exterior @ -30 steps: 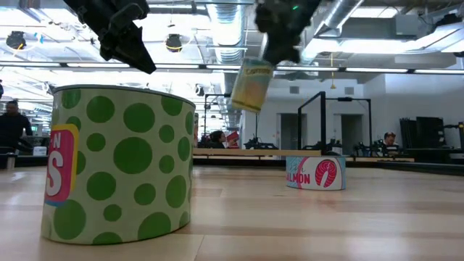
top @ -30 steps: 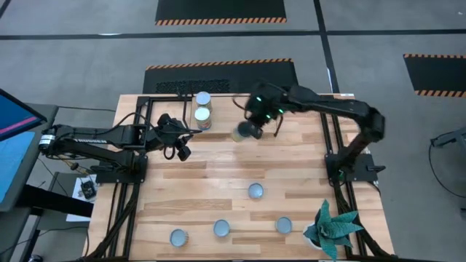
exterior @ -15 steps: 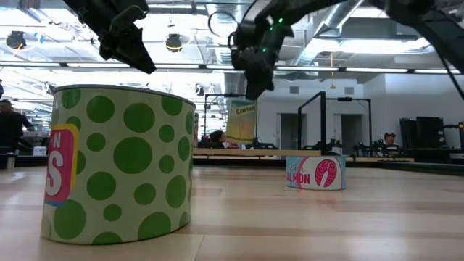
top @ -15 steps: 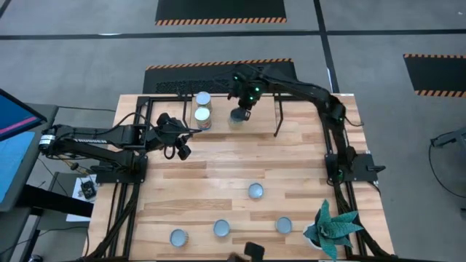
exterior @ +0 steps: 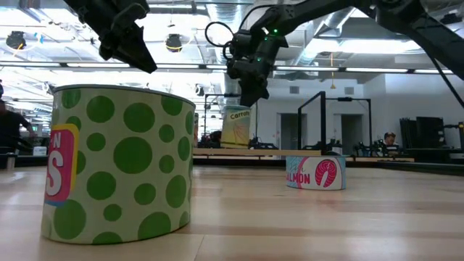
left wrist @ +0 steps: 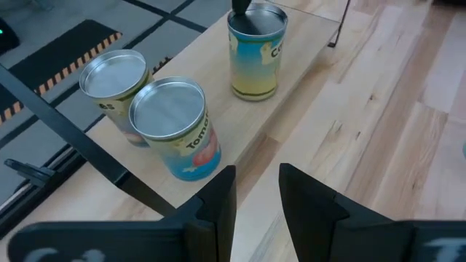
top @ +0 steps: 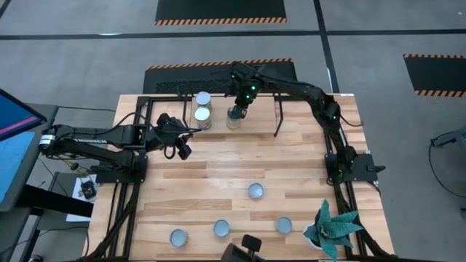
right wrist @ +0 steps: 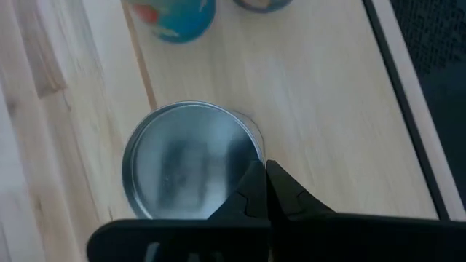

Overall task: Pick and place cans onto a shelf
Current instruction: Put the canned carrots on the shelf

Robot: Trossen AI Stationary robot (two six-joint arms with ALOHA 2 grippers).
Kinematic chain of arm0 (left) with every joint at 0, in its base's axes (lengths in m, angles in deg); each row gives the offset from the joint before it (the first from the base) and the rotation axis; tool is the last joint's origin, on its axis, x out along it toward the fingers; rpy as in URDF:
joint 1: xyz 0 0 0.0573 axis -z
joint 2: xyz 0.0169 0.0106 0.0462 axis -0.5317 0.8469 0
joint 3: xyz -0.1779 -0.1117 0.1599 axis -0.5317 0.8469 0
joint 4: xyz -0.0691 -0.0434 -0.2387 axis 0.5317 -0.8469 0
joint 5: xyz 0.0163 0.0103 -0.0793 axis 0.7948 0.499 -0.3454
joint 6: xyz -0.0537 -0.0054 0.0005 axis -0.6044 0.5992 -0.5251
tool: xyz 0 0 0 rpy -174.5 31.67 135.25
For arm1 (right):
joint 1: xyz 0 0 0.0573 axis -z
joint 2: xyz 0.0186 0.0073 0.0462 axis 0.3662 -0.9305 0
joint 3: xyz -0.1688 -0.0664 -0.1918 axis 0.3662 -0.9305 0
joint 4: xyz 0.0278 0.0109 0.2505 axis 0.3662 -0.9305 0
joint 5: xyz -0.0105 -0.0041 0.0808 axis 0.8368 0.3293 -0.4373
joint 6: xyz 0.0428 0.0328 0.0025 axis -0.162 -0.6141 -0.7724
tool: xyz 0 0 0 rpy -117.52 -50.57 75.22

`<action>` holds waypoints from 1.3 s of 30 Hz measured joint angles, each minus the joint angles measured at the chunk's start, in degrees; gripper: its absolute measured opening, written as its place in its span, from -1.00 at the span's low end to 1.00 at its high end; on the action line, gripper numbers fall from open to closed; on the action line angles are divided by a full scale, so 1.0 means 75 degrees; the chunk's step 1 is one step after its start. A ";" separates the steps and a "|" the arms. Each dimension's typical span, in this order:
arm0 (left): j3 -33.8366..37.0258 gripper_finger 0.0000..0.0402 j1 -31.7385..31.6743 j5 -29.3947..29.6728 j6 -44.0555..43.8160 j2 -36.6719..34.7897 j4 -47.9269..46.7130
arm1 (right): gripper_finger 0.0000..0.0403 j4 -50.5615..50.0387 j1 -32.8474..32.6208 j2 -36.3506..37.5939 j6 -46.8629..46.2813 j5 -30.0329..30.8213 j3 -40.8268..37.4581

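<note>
High view: the right gripper point(top: 241, 104) hangs over the shelf point(top: 256, 116) at the table's point(top: 218, 175) far edge, directly above a yellow-labelled can point(top: 234, 116) standing upright on the board. Right wrist view shows its jaws pressed together over that can's rim, gripping its thin wall. 2 more cans point(top: 202, 109) stand close together on the shelf's left part. The left gripper point(top: 181, 149) waits near the shelf's left end, jaws slightly parted and empty. 4 cans point(top: 255, 191) remain scattered on the near half of the table, by a green spiky plant point(top: 331, 225).
</note>
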 joint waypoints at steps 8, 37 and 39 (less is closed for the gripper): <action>0.0000 -0.52 0.0000 -0.0131 -0.0089 0.0000 0.0003 | -0.99 0.0383 0.0085 0.0000 -0.0014 0.0000 -0.0003; 0.0000 -0.52 0.0000 -0.0221 -0.0433 0.0000 -0.0003 | -0.58 0.0265 0.0070 0.0000 0.0318 0.0052 -0.0003; 0.0000 -0.52 0.0000 -0.0224 -0.0438 0.0000 -0.0003 | -0.53 0.0260 0.0070 0.0004 0.0318 0.0052 -0.0003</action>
